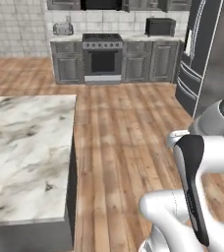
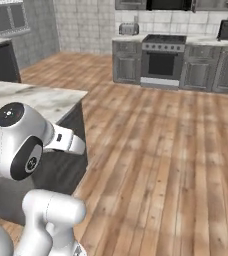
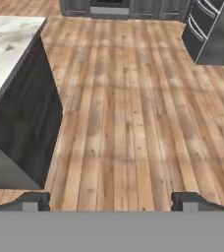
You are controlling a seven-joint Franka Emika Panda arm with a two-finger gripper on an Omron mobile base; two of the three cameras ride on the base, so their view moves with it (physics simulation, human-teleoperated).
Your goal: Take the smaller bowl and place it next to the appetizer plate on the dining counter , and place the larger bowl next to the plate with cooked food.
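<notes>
Marble worktop [image 1: 25,147] of the dining island lies left of the arm, its dark base [image 3: 28,123] on the plank floor [image 3: 133,113]. Right of it the fingers [image 3: 111,201] stand wide apart over the floor, holding and touching nothing.

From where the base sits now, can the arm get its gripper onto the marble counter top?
Probably yes, for the near corner. The marble counter lies close on the arm's left, and the gripper hangs open over bare wood floor beside its dark end panel, with nothing between. The far stretch looks out of range.
</notes>
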